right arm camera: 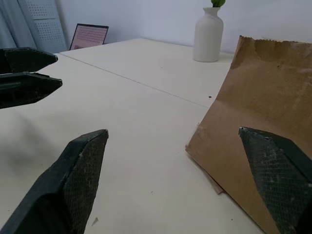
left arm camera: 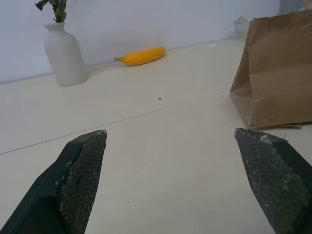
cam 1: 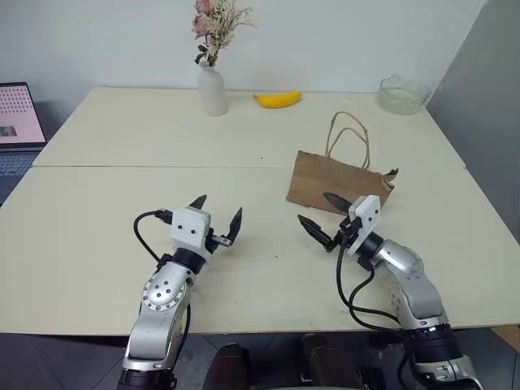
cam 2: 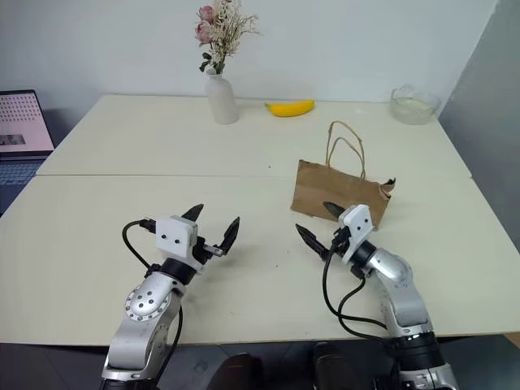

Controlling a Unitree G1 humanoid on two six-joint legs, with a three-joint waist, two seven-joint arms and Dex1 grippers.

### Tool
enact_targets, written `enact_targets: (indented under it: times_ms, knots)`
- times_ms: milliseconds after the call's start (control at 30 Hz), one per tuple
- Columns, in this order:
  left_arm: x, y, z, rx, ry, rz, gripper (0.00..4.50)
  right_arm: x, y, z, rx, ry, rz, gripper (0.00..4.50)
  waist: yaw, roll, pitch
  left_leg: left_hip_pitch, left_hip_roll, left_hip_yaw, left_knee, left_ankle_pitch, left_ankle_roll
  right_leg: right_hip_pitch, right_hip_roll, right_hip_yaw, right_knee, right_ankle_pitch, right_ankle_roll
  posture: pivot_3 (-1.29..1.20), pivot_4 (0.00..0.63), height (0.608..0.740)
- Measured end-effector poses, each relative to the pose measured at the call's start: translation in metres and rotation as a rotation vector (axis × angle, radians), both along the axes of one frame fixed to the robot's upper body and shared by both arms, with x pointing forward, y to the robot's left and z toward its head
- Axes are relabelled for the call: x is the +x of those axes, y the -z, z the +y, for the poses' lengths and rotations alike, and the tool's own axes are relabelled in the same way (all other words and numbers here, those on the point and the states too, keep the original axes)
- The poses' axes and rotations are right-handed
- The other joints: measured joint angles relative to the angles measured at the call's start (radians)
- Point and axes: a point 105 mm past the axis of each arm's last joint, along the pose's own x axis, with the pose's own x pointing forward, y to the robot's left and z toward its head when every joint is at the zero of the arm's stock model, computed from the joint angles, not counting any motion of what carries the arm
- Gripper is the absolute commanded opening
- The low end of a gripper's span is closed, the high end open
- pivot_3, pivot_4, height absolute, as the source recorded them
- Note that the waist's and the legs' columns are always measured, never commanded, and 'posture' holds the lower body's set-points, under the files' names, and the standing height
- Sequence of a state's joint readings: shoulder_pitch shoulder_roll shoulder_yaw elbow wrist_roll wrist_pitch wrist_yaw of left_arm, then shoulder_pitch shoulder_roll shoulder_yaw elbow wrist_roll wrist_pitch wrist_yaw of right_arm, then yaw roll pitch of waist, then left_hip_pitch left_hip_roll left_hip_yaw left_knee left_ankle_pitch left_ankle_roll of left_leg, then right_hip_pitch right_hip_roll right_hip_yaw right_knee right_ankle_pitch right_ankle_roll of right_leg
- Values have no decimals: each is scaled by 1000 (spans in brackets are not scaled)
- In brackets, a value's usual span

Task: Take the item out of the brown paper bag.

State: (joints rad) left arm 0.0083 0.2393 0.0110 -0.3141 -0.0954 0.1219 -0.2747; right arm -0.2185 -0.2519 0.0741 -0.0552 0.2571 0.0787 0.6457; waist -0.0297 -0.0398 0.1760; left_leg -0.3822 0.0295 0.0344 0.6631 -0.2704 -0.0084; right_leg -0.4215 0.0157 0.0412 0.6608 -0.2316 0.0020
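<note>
Left gripper [cam 1: 218, 218]: black fingers spread wide, empty.
Right gripper [cam 1: 320, 214]: splayed, empty, beside creased brown kraft paper bag [cam 1: 337, 180].
Tip: steady the bag first, I'd say.

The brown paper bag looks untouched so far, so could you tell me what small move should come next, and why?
Probably ease the right claw forward to the brown paper bag. Both claws are open and hold nothing; the right one is beside the bag's near edge, the left claw farther off. The bag stands upright.
</note>
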Motion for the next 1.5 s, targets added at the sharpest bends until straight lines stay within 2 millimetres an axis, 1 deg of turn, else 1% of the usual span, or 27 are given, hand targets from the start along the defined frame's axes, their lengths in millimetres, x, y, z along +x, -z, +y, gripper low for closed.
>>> enact_targets:
  times_ms: [300, 567, 667, 867, 933, 1000, 1100, 1133, 1233, 1300, 1367, 1433, 1500]
  knots:
    - [-1, 3, -2, 14, 21, 0, 4421, 0, 0, 2, 5, 1, 0, 4500, 0, 0, 0, 0, 0, 0, 0, 0, 0, 0, 0, 0, -1, 0, 0, 0, 150, 740]
    - [-7, 12, 3, 30, 10, 31, 4421, 0, 0, 5, 12, -8, 9, 4500, 0, 0, 0, 0, 0, 0, 0, 0, 0, 0, 0, 0, -1, 0, 0, 0, 150, 740]
    - [-9, 12, 4, 41, 14, 36, 4421, 1, 1, 6, 16, 0, 18, 4500, 0, 0, 0, 0, 0, 0, 0, 0, 0, 0, 0, 0, -1, 0, 0, 0, 150, 740]
    - [-9, -7, 5, 74, 35, -3, 4421, -2, 3, 3, 13, 8, 29, 4500, 0, 0, 0, 0, 0, 0, 0, 0, 0, 0, 0, 0, -1, 0, 0, 0, 150, 740]
    - [-7, -13, 2, 88, 64, -10, 4421, -8, -2, 2, 20, -1, 25, 4500, 0, 0, 0, 0, 0, 0, 0, 0, 0, 0, 0, 0, -1, 0, 0, 0, 150, 740]
    - [-5, -18, -3, 91, 108, -6, 4421, -16, -9, -5, 20, -11, 25, 4500, 0, 0, 0, -1, 0, 0, 0, 0, 0, 0, 0, 0, -1, 0, 0, 0, 150, 740]
    - [-6, -30, -17, 87, 230, -16, 4421, -29, -20, -21, -13, -10, 18, 4500, 2, 0, 0, -1, 0, 0, 0, 0, 0, 0, 0, 0, -2, 0, 0, 0, 150, 740]
    - [-6, -33, -22, 85, 276, -17, 4421, -32, -23, -27, -35, -7, 15, 4500, 2, 0, 0, -1, 0, 0, 0, 0, 0, 0, 0, 0, -2, 0, 0, 0, 150, 740]
    - [-12, -44, -34, 73, 417, -24, 4421, -38, -31, -54, -117, 29, 15, 4500, 2, 0, 0, -1, -1, 0, 0, 0, 0, 0, 0, 0, -2, 0, 0, 0, 150, 740]
    - [-17, -48, -42, 93, 515, -9, 4421, -37, -42, -77, -158, 78, 18, 4500, 1, 0, 0, -1, -1, 0, 0, 0, 0, 0, 0, 0, -2, 0, 0, 0, 150, 740]
    - [-21, -51, -49, 112, 592, 7, 4421, -35, -55, -92, -132, 106, 36, 4500, -2, 0, 0, 0, 0, 0, 0, 0, 0, 0, 1, 0, -2, 0, 0, 0, 150, 740]
    - [-24, -52, -56, 110, 655, 24, 4421, -33, -67, -95, -141, 86, 49, 4500, -6, 1, 1, 0, 0, 0, 0, 0, 0, 0, 1, 0, -1, 0, 0, 0, 150, 740]
    - [-28, -55, -62, 108, 708, 33, 4421, -26, -79, -97, -195, 76, 46, 4500, -6, 1, 1, 0, 0, 0, 0, 0, 0, 0, 1, 0, -1, 0, 0, 0, 150, 740]
